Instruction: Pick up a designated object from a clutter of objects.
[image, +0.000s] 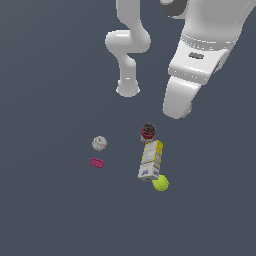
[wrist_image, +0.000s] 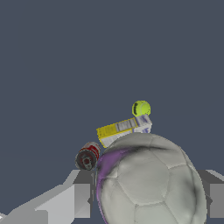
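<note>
The designated object (wrist_image: 151, 183), a white-grey ball with purplish marks, fills the near part of the wrist view. It sits between my gripper's (wrist_image: 148, 202) two grey fingers (wrist_image: 81, 200), which are shut on it, high above the floor. Beyond it on the floor lie the red-black can (wrist_image: 87, 156), the yellow-white carton (wrist_image: 122, 130) and the tennis ball (wrist_image: 141, 108). In the exterior view the held ball and the fingers are hidden behind the white arm (image: 200, 55). The clutter there holds a baseball (image: 99, 143), a magenta brick (image: 97, 162), the can (image: 148, 132), the carton (image: 151, 160) and the tennis ball (image: 160, 183).
The arm's base column (image: 128, 85) stands at the back of the dark grey floor (image: 45, 210). The can, carton and tennis ball lie in a tight row; the baseball and brick sit apart toward the exterior view's left.
</note>
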